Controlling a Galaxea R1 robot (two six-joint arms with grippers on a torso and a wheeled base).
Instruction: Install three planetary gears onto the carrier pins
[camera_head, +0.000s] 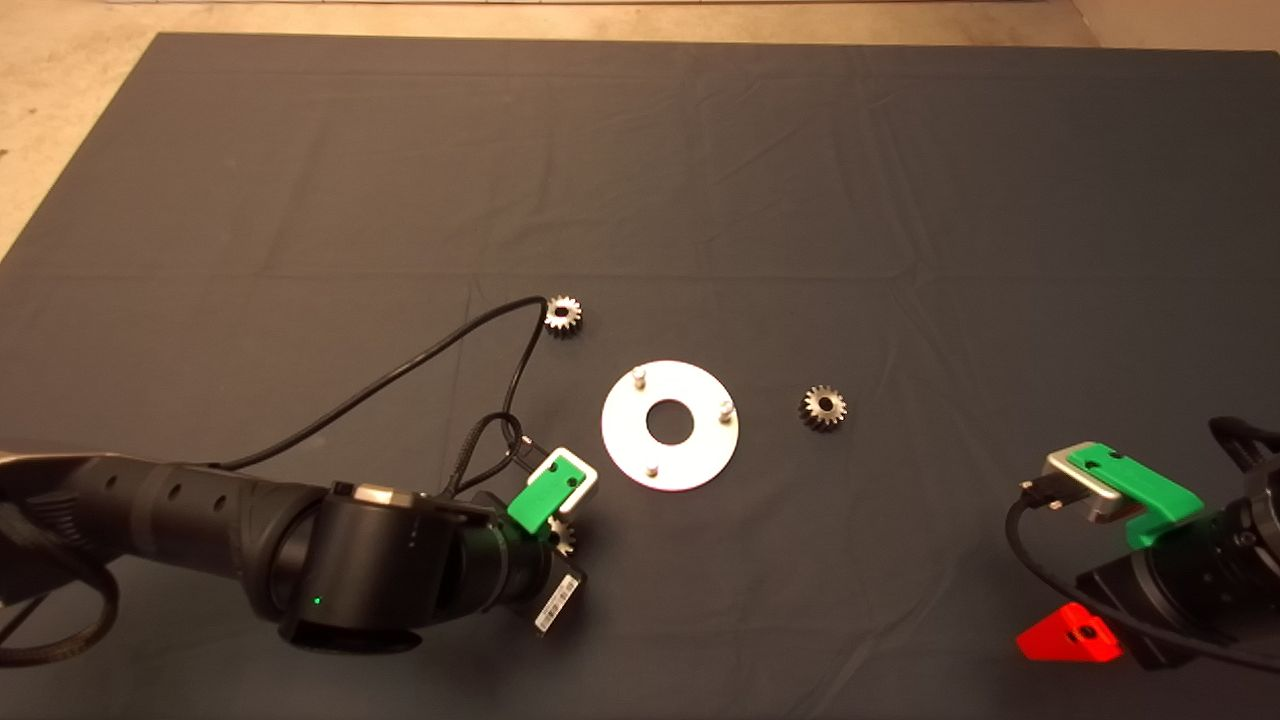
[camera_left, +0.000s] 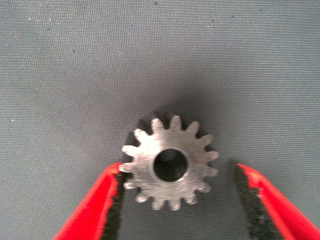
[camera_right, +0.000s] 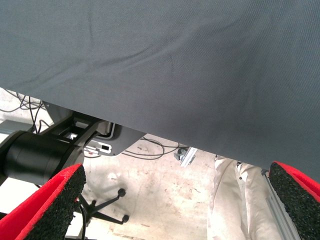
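Left gripper (camera_left: 177, 200) closed on gear (camera_left: 170, 163) (no legible markings), right gripper (camera_right: 175, 200) parked

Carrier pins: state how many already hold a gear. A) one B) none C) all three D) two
B: all three carrier pins stand bare on the disc, and the planetary gears lie on the mat, one gripped between the left gripper fingers.
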